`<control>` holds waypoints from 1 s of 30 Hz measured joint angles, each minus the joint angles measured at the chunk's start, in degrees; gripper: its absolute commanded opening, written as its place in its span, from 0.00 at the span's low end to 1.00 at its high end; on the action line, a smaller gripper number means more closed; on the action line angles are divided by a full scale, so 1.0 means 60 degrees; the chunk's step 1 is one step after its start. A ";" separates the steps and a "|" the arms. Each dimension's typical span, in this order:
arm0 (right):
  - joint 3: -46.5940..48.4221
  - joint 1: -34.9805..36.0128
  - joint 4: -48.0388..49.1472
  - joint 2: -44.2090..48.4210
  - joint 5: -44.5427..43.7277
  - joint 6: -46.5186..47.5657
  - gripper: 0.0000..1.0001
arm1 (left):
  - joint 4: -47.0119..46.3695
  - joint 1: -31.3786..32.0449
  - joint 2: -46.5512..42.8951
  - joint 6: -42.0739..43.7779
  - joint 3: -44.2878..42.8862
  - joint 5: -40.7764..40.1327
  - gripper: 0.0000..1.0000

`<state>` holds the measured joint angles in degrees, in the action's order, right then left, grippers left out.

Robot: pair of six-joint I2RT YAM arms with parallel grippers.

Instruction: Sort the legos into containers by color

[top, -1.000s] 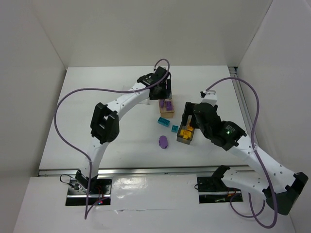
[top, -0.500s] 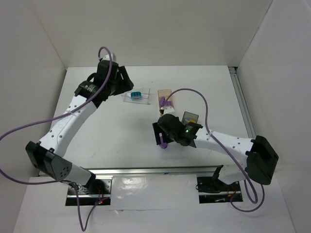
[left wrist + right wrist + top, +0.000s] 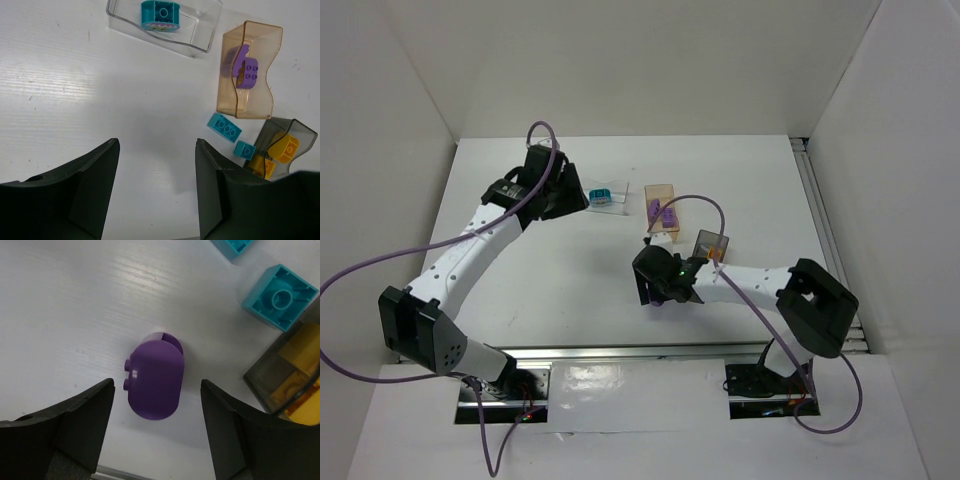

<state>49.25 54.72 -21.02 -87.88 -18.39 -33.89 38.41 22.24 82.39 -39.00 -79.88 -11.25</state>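
Note:
My right gripper (image 3: 157, 432) is open, low over the table, with a finger on each side of the near end of the purple oval piece (image 3: 155, 376). Two teal bricks (image 3: 280, 297) lie just beyond it. The dark grey bin (image 3: 260, 382) holds orange-yellow bricks (image 3: 300, 352). My left gripper (image 3: 157, 192) is open and empty above bare table. The clear bin (image 3: 200, 27) holds a teal piece (image 3: 160, 12). The orange-tan bin (image 3: 250, 102) holds purple bricks (image 3: 245, 70). From above, the right gripper (image 3: 656, 290) covers the oval, and the left gripper (image 3: 563, 198) is left of the clear bin (image 3: 603, 197).
The bins run from back centre to mid right: clear, orange-tan (image 3: 662, 192), dark grey (image 3: 712, 243). White walls close the table at the back and sides. A purple cable (image 3: 695, 200) loops over the orange-tan bin. A metal rail (image 3: 620, 352) runs along the near edge.
A second ago the left gripper was over the orange-tan bin and the right over the dark bin. Now the left is back left by the clear bin, the right over the purple oval.

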 measured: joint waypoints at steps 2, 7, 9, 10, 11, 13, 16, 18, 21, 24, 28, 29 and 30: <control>0.0007 0.0000 0.0219 -0.0302 -0.0011 -0.0029 0.68 | -0.0018 0.0000 0.0000 0.0000 0.0000 0.0044 0.69; 0.0153 0.0000 0.0317 -0.0827 -0.0080 -0.0047 0.40 | -0.0051 -0.0022 0.0004 0.0007 0.0000 0.0131 0.69; 0.0342 0.0000 0.0299 -0.0838 -0.0189 -0.0095 0.39 | -0.0051 -0.0080 0.0004 0.0015 0.0000 0.0149 0.69; 0.0477 0.0000 0.0280 -0.0809 -0.0288 -0.0080 0.39 | -0.0051 -0.0135 0.0004 0.0022 0.0000 0.0153 0.69; 0.0616 0.0000 0.0259 -0.0750 -0.0433 -0.0055 0.39 | -0.0055 -0.0186 0.0004 0.0029 0.0000 0.0164 0.69; 0.0885 -0.0015 0.0157 -0.0525 -0.0721 0.0098 0.39 | -0.0051 -0.0313 -0.0007 0.0076 0.0004 0.0171 0.69; 0.1625 -0.0299 0.0058 -0.0080 -0.0943 0.0543 0.40 | -0.0047 -0.0514 -0.0149 0.0211 0.0106 0.0168 0.69; 0.2226 -0.0725 0.0117 0.0011 -0.1031 0.0867 0.40 | -0.0040 -0.0678 -0.0350 0.0226 0.0251 0.0178 0.69; 0.2903 -0.1464 0.0295 -0.0047 -0.1086 0.1300 0.40 | 0.0015 -0.0900 -0.0612 0.0240 0.0339 0.0219 0.69; 0.3457 -0.2167 0.0412 -0.0444 -0.1078 0.1679 0.40 | 0.0033 -0.1086 -0.0816 0.0255 0.0452 0.0262 0.69; 0.4299 -0.2776 0.0652 -0.1606 -0.0994 0.2058 0.44 | 0.0047 -0.1228 -0.0911 0.0255 0.0572 0.0353 0.69; 0.4470 -0.2867 0.0714 -0.1920 -0.0976 0.2109 0.49 | 0.0058 -0.1257 -0.0914 0.0266 0.0594 0.0372 0.69; 0.4619 -0.2940 0.0739 -0.2189 -0.0976 0.2149 0.59 | 0.0055 -0.1286 -0.0922 0.0273 0.0619 0.0401 0.69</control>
<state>76.97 37.08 -16.58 -101.01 -24.25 -20.99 38.74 14.52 76.86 -37.36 -76.16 -8.84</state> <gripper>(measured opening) 0.536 0.690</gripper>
